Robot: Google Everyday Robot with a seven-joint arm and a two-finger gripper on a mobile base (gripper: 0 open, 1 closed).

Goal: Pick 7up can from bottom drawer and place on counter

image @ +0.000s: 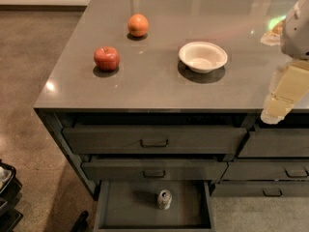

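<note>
Standing upright in the open bottom drawer (124, 204), low in the middle of the frame, the 7up can (164, 199) sits toward the right of the drawer's flat dark floor, apart from the walls, with its silvery top facing up. Nothing of the pick looks begun. The drawer is pulled out and the can is exposed, which appears to be the only part of the job in place. The gripper (273, 112) hangs at the right edge of the frame, level with the front lip of the counter (159, 83) and well apart from the can, up and to its right. It is plainly not holding the can, and it is fully open. By my reading, the reach down into the drawer, the grasp, the lift and the setting down on top all remain to be done. The counter is a broad, glossy grey-brown slab that fills the upper half of the frame and throws back soft light spots. On it are a red apple (106, 58) at left, an orange (138, 24) behind it toward the top, and a white bowl (203, 56) right of centre, all well apart, with bare surface between them that should leave room for the can. A greenish glow shows at the upper right. Below the counter edge, two closed handled drawers (154, 140) are stacked above the open one, and more closed fronts run to the right. A speckled brownish floor (29, 66) fills the left side, with some dark object (6, 197) at the lower left that I cannot identify.
</note>
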